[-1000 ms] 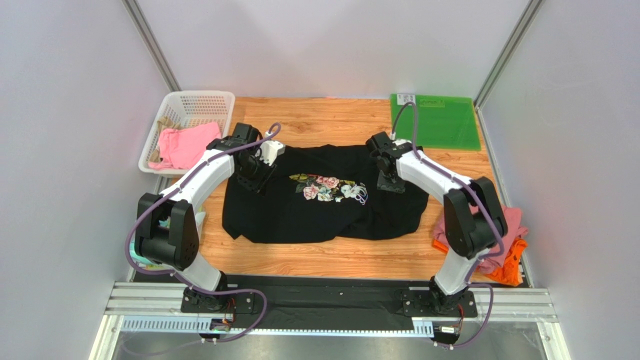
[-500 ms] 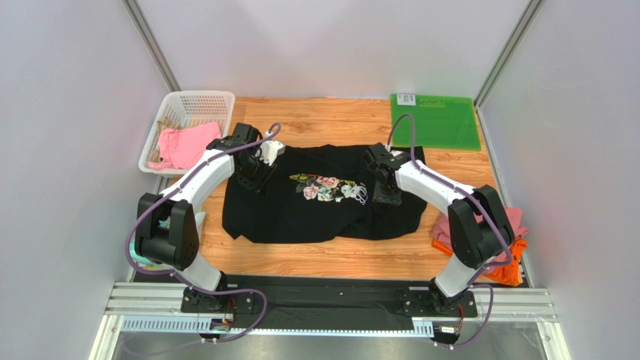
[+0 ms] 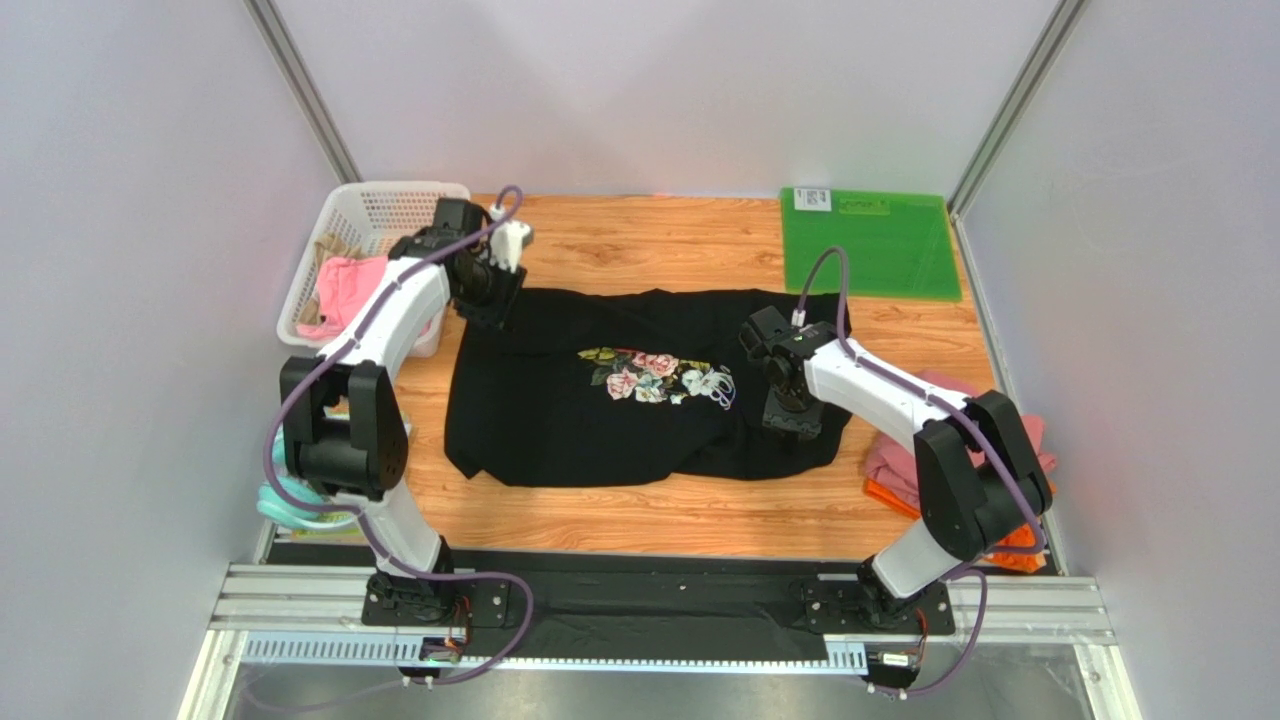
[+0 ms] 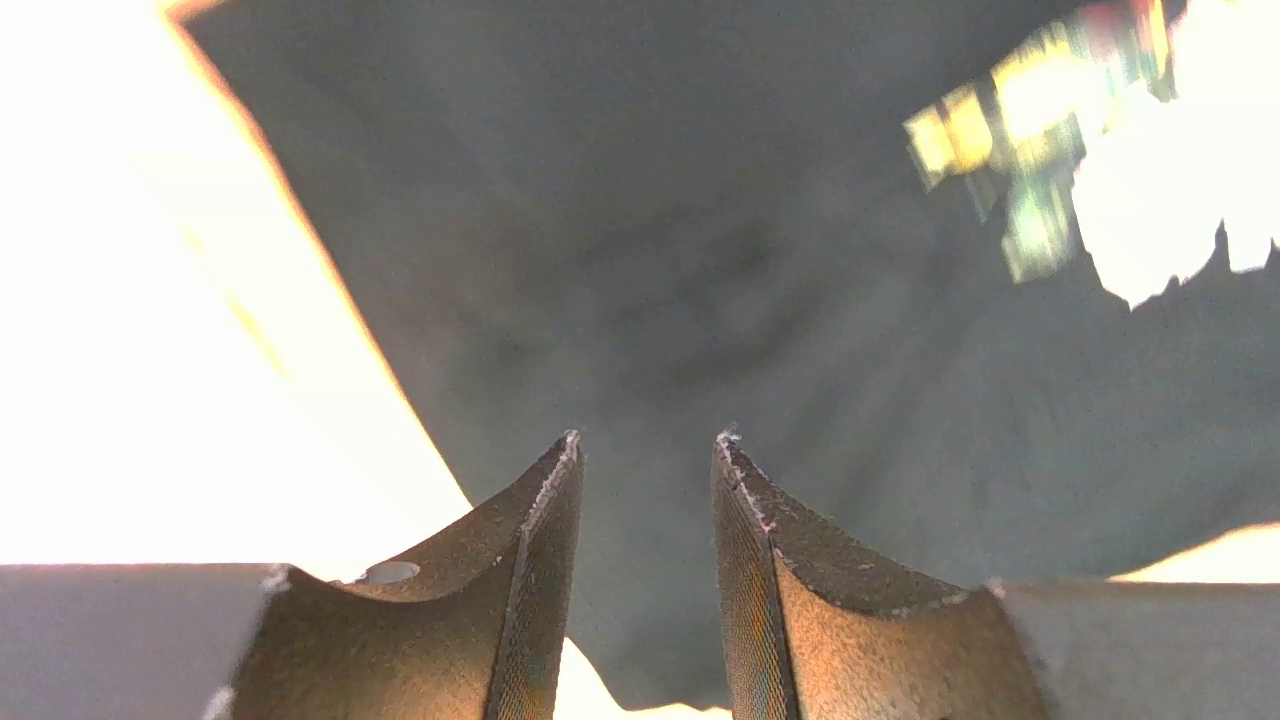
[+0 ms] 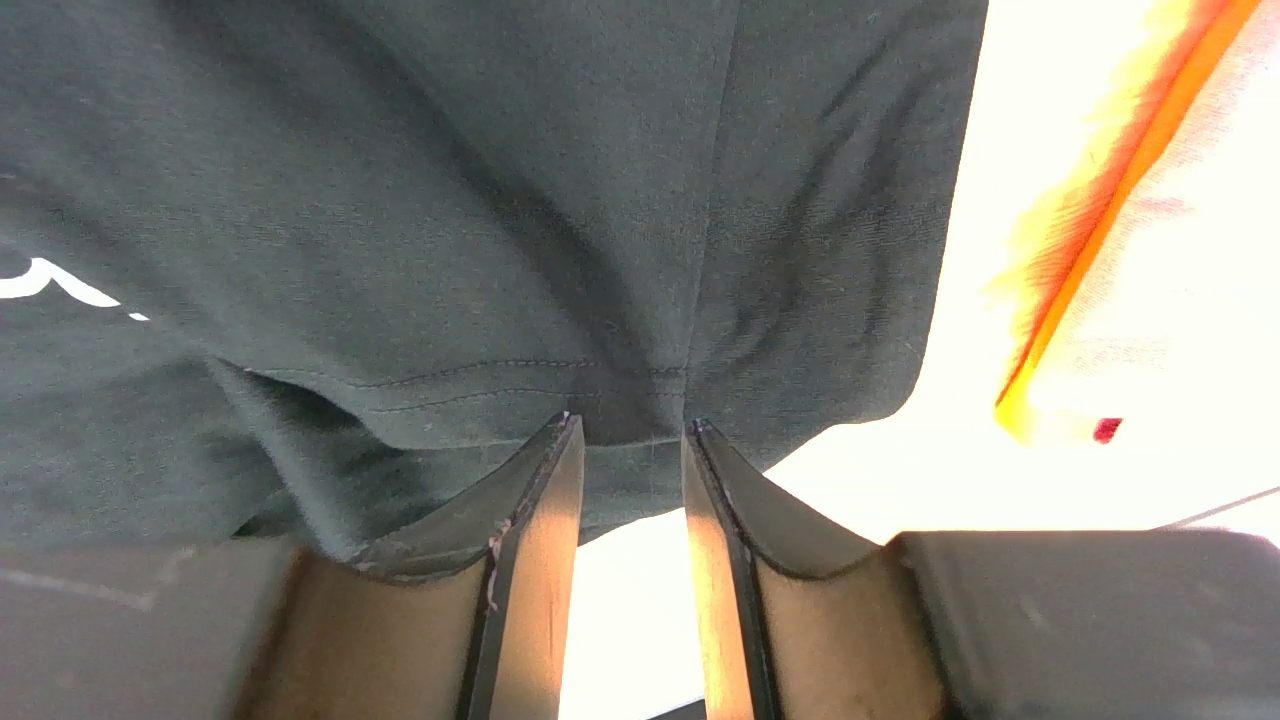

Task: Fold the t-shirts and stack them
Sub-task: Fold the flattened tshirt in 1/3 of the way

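The left end effector (image 4: 646, 444) and the right end effector (image 5: 631, 425) are both slightly open (holding nothing) over the black t-shirt (image 3: 571, 435).

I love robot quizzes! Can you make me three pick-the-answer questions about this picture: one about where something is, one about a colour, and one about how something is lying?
1. Where is the white basket?
A) near right corner
B) far left corner of the table
C) on top of the shirt

2. What colour is the flat mat?
A) blue
B) red
C) green

3. How is the black t-shirt lying?
A) spread open
B) folded into a small square
C) stuffed in the basket

Answers:
1 B, it sits at the far left in the top view.
2 C, it is bright green.
3 A, its floral print faces up and the cloth covers the table's middle.
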Robot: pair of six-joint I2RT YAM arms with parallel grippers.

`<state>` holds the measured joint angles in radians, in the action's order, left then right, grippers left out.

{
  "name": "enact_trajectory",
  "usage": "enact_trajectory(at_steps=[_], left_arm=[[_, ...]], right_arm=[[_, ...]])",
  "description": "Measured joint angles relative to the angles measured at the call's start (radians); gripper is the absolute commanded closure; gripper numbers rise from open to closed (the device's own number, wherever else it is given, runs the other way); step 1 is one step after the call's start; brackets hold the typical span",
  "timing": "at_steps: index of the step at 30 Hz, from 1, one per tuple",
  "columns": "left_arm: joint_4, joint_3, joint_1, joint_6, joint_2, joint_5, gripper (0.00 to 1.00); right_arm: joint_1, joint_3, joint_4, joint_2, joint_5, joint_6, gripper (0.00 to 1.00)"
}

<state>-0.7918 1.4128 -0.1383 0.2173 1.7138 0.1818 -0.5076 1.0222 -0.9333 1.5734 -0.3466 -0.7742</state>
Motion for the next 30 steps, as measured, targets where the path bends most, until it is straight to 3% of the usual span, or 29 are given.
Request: enact_trajectory(at_steps=[7,10,18,23,30], left_arm=[[0.016,0.252,0.03,-0.049,0.224,-0.005,0.55],[0.025,0.212,0.029,-0.053,0.258,-0.009,0.54],[0.041,-0.062,0.078,-0.056,0.224,0.004,0.54],[0.048,-0.061,0.138,-0.057,0.19,0.005,0.54],[0.023,0.051,0.133,-0.081,0.184,0.074,0.53]], right_arm=[[0.035,0.032,-0.006,-0.004,0.002,-0.002,0.64],[0.039,0.028,-0.006,-0.005,0.008,-0.004,0.64],[0.039,0.011,-0.001,-0.006,0.016,-0.004,0.65],[0.039,0.01,0.005,-0.006,0.017,-0.004,0.65],[0.039,0.006,0.011,-0.006,0.026,-0.004,0.66]])
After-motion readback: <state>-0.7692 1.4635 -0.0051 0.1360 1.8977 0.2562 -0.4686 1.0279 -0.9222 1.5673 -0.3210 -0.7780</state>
